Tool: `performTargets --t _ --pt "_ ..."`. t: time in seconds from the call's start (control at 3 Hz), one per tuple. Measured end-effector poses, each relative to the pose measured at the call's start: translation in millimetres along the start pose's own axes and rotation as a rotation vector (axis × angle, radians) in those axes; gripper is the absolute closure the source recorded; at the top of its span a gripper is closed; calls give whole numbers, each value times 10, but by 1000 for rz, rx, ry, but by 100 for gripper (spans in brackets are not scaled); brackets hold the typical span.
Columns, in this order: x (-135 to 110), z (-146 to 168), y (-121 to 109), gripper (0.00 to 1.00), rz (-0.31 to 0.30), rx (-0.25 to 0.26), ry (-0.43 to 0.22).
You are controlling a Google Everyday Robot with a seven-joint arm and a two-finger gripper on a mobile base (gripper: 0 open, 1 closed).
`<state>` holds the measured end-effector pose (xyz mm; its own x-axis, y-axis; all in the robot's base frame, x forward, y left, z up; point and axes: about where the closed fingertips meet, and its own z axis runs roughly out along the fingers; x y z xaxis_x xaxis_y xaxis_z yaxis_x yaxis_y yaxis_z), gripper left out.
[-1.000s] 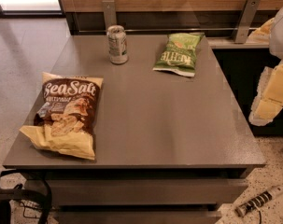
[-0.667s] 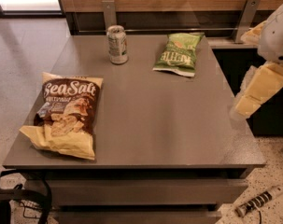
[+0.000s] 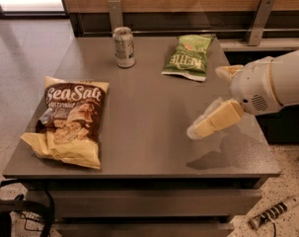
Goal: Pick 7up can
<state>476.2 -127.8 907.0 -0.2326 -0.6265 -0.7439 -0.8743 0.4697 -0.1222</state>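
Note:
The 7up can is a small silvery can with a shiny top, standing upright at the back of the grey table, left of centre. My gripper comes in from the right on a white arm and hovers over the table's right part, well to the right of the can and nearer the camera. Its two cream fingers are spread apart with nothing between them.
A green chip bag lies at the back right, between the can and my gripper. A brown and yellow Sea Salt chip bag lies at the front left. A wooden wall panel with metal brackets runs behind the table.
My gripper has moved left from beyond the table's right edge to over the table's right part. The can and both bags have not moved.

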Motion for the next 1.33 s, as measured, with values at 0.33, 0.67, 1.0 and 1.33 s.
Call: performTargets --t 0.33,0.67,1.0,1.33 --pt "-475 314 -76 0 36 45 -295" --pt "-886 201 -622 0 58 244 -426" --pt "-902 166 -708 0 63 283 -432" --pt "-930 204 -740 0 65 284 -431"
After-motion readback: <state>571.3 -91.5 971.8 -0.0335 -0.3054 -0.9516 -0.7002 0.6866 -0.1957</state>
